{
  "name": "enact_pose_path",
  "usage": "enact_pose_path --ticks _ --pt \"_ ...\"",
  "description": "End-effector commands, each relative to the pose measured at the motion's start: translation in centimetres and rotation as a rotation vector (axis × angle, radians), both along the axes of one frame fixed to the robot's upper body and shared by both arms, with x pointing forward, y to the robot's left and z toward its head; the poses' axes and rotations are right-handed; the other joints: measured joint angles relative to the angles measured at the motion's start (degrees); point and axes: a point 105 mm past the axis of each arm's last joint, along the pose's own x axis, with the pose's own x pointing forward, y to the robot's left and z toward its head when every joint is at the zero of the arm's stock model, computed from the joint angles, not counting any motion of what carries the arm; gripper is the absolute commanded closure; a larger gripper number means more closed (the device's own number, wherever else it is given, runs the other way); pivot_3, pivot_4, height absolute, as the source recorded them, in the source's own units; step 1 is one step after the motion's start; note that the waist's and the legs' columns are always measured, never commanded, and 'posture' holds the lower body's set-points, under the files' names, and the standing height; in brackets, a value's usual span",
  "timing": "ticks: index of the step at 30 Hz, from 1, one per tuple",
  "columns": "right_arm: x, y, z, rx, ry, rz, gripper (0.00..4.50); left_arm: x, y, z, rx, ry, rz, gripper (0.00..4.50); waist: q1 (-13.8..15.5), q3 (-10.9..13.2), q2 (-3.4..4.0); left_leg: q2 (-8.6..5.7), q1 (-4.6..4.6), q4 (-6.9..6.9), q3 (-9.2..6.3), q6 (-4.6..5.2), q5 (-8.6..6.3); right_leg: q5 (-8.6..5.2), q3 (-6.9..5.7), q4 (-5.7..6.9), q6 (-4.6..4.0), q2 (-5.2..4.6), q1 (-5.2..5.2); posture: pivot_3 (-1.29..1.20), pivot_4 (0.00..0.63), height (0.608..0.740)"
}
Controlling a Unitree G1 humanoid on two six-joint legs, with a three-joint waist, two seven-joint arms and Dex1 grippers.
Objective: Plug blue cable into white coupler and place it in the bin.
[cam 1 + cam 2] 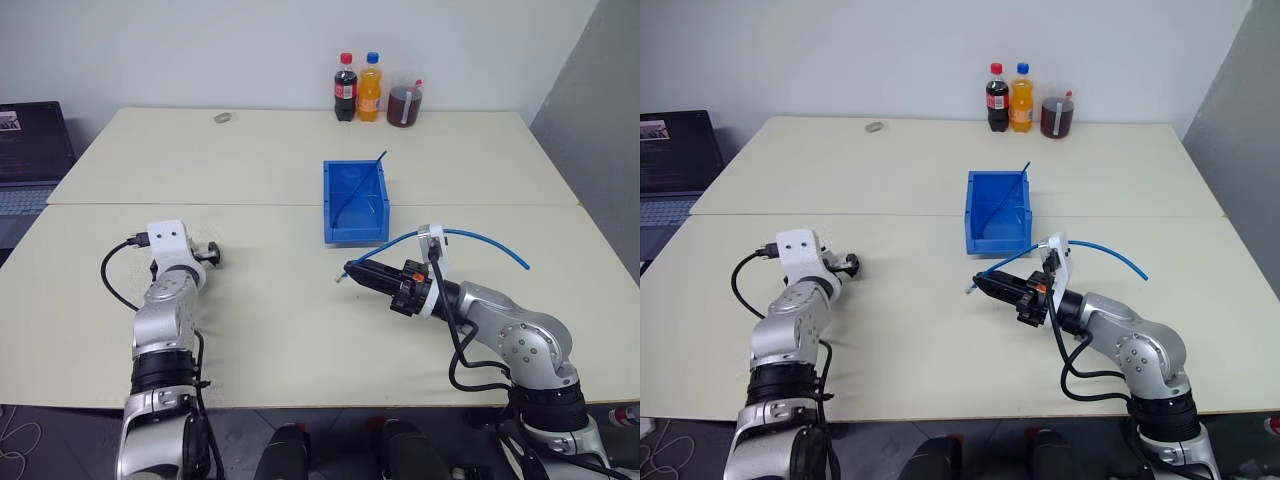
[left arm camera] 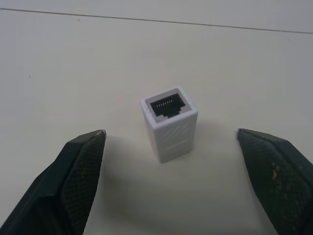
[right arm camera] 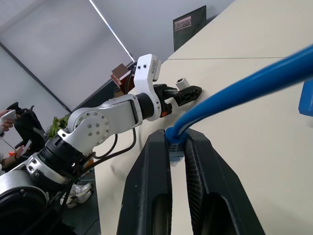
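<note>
Between my left fingers [image 2: 83, 171], spread wide and low over the surface [image 1: 280, 330], stands the white coupler [image 2: 169, 123], upright on its end with its dark socket facing up, touched by neither finger. I judge the wide spread is there so I can straddle it before closing. My right fingers [image 3: 168, 196] are clenched on the blue cable [image 1: 480, 238] just behind its plug, which pokes past the tips toward my left side, held level above the surface, ready to be pushed into a socket. From there the cable arches back over my right wrist and trails off to the right. Beyond both hands sits the blue bin [image 1: 355, 236] on the surface, a thin dark rod [image 1: 372, 168] leaning out of it; neither cable nor coupler is in it yet.
</note>
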Motion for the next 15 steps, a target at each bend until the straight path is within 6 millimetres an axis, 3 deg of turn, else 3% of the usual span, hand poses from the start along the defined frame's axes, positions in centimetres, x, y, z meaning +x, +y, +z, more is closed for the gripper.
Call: enact_pose_path --ticks 1,12,15 --pt "-0.19 0.07 1.04 0.015 -0.051 0.008 4.39 0.47 0.80 0.97 -0.036 -0.047 0.063 0.00 -0.03 0.00 0.00 0.00 0.00 0.00 0.00 0.00 0.00 0.00 0.00 0.01 0.00 0.00 0.00 0.00 0.150 0.740" --pt "-0.32 -0.04 1.03 0.009 -0.051 0.003 4.39 1.42 0.54 0.89 -0.047 -0.047 0.066 0.00 0.01 0.00 0.00 -0.02 0.01 0.00 -0.01 -0.01 0.00 0.01 -0.01 0.02 0.01 -0.01 0.00 0.00 0.150 0.740" --pt "-0.32 -0.10 1.05 0.011 -0.048 0.001 4.39 1.43 0.58 0.87 -0.040 -0.046 0.068 0.51 -0.01 0.00 0.00 -0.02 0.01 0.01 -0.01 -0.01 0.01 0.01 -0.01 0.02 0.01 -0.01 0.01 0.00 0.150 0.740"
